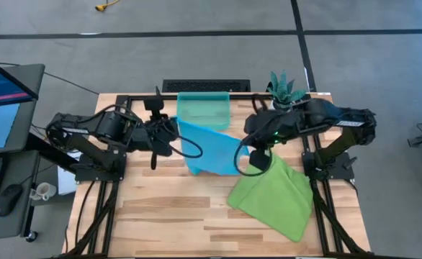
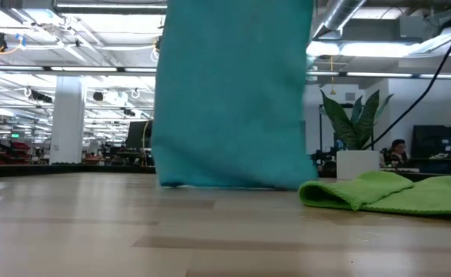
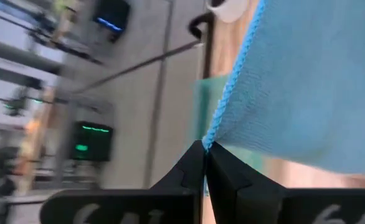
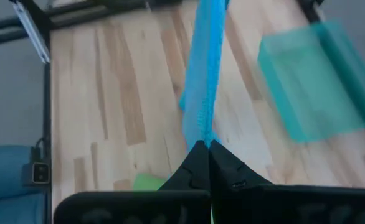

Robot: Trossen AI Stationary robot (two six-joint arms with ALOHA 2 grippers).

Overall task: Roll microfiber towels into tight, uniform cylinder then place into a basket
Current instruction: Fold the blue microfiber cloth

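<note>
My two grippers pinch the sky-blue towel taut between them; lime-green towel lies crumpled below my right gripper; teal basket just beyond.

The blue towel and the green towel are soft, matt cloth with a fine rough pile. The basket is smooth translucent plastic. The table is pale wood, slightly shiny.
</note>
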